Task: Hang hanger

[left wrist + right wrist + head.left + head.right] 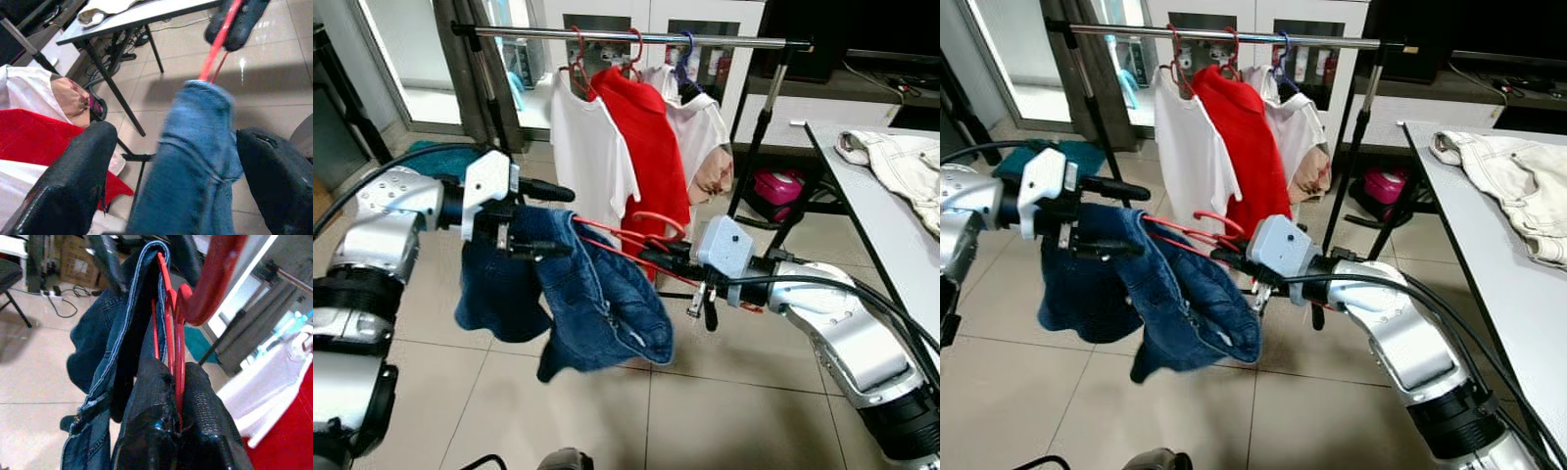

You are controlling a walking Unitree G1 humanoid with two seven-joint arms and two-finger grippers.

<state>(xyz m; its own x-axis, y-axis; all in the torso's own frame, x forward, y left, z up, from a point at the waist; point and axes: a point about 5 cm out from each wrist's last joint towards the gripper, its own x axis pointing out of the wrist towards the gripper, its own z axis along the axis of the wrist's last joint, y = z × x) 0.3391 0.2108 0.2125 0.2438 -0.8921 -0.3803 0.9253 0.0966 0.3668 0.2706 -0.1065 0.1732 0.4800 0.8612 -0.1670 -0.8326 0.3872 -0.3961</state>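
Red hanger [636, 235] clamped in right gripper [651, 257]; left gripper [558, 220] spread around jeans [597, 304].

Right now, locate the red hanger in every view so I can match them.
Left eye: hanger centre, between the grippers.
Right eye: hanger centre-left.
Left wrist: red bar at top, above the jeans.
Right wrist: hanger centre, pinched by fingers.
Shared landmark: jeans.
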